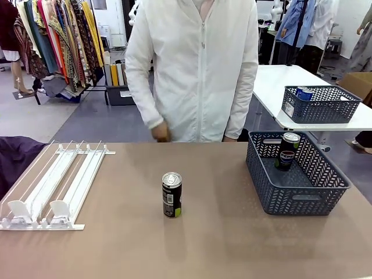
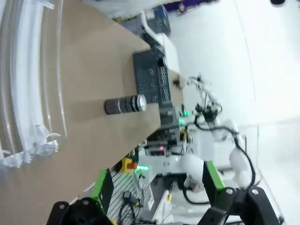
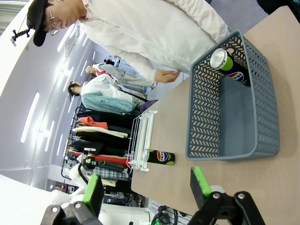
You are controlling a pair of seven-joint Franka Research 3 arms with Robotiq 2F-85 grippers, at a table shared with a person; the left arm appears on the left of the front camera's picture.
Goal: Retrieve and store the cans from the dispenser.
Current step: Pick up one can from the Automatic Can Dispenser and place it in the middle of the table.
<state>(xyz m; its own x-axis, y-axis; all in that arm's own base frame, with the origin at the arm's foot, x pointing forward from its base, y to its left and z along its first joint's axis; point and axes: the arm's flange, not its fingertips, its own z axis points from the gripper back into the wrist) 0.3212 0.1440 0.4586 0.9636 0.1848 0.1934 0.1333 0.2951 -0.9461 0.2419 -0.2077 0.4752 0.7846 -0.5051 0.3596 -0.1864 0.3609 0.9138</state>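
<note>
Can on table point(image 1: 171, 195): upright black can, mid-table, between dispenser point(image 1: 52, 186) and grey basket point(image 1: 296, 174).
Can in basket point(image 1: 287, 151): black, leaning in the far corner.
Left gripper point(image 2: 157, 199): fingers spread wide, holding nothing; table can well ahead.
Right gripper point(image 3: 146, 190): fingers spread wide, holding nothing; basket just ahead, apart.
Dispenser: lanes hold no cans.

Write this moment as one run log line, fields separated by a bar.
dispenser: lanes empty | black can: upright mid-table | second can: in grey basket | left gripper: open, holds nothing | right gripper: open, holds nothing | person: at far side
</note>
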